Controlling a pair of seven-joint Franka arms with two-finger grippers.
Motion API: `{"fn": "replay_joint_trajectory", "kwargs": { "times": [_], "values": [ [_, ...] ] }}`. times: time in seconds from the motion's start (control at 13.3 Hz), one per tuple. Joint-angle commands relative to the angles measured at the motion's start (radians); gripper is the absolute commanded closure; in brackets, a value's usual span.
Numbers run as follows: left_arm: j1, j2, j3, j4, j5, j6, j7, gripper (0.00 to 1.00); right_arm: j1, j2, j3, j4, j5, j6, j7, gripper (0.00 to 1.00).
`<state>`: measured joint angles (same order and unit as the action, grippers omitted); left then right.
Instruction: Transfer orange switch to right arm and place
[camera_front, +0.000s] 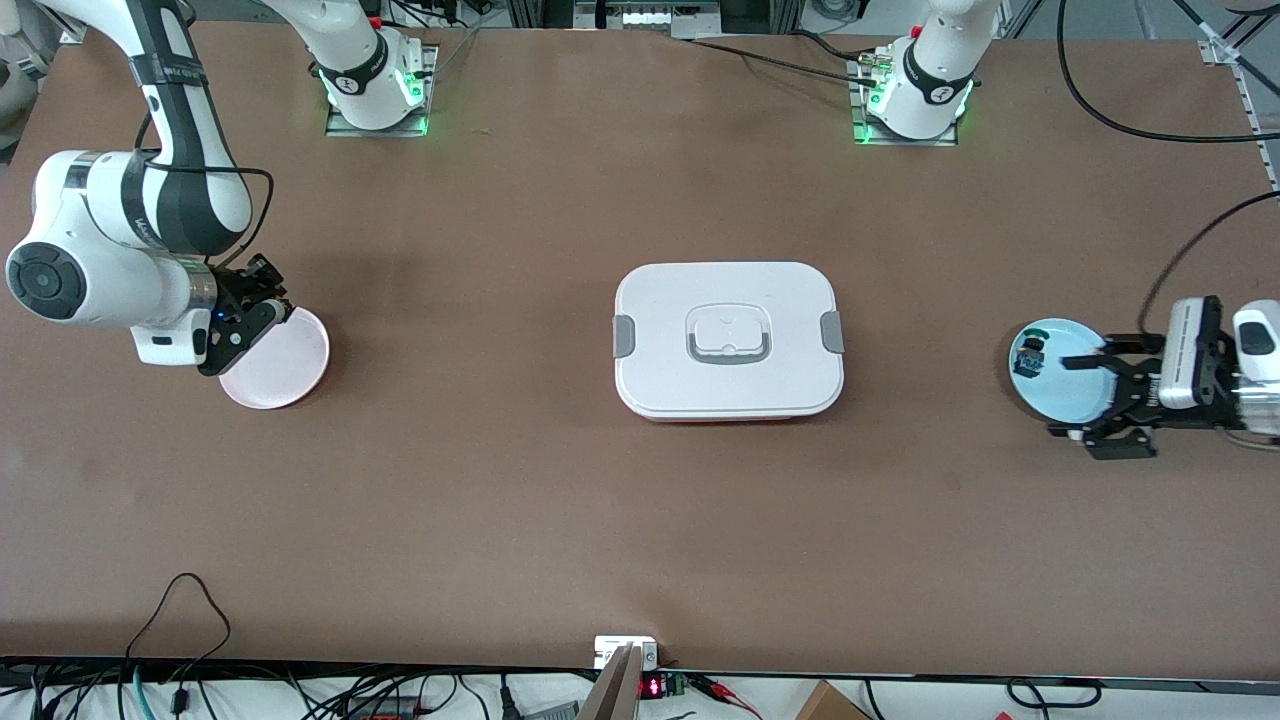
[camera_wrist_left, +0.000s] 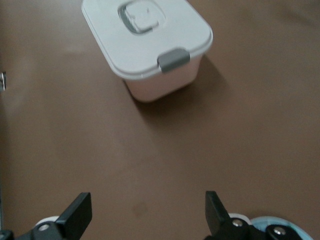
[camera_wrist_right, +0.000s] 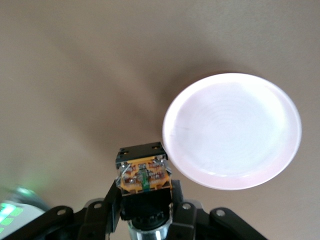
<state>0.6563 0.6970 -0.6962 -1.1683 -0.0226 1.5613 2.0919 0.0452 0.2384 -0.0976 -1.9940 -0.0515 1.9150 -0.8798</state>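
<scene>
While the right claw (camera_wrist_right: 145, 200) grips the orange switch (camera_wrist_right: 144, 175) beside the pink plate (camera_wrist_right: 232, 130), the left claw (camera_wrist_left: 147, 215) gapes wide.

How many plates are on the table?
2. A pink plate lies toward the right arm's end, under the right pincer, which holds the orange switch. A blue plate lies toward the left arm's end, under the open left pincer.

A white lidded container (camera_front: 729, 340) sits mid-table. From it, a pink plate (camera_front: 283, 360) lies toward the right arm's end, a light blue plate (camera_front: 1060, 385) toward the left arm's end.
</scene>
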Motion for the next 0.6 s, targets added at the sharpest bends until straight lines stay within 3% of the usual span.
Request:
{"fn": "replay_joint_trajectory", "kwargs": {
  "times": [0.0,0.15,0.38,0.53],
  "values": [
    [-0.014,-0.043,-0.009,0.051,0.223,-0.01,0.056,0.0,-0.056,-0.021,0.007,-0.074,-0.03,0.106,-0.155,1.0],
    [-0.043,-0.115,-0.009,0.052,0.341,-0.012,0.056,0.0,-0.064,-0.014,0.009,-0.101,-0.08,0.183,-0.211,1.0],
    [-0.043,-0.206,-0.006,0.053,0.365,-0.012,0.039,0.0,-0.079,0.01,0.009,-0.132,-0.09,0.294,-0.313,1.0],
    [-0.043,-0.286,-0.006,0.045,0.369,-0.012,-0.088,0.0,-0.087,0.024,0.007,-0.178,-0.091,0.404,-0.335,1.0]
  ]
}}
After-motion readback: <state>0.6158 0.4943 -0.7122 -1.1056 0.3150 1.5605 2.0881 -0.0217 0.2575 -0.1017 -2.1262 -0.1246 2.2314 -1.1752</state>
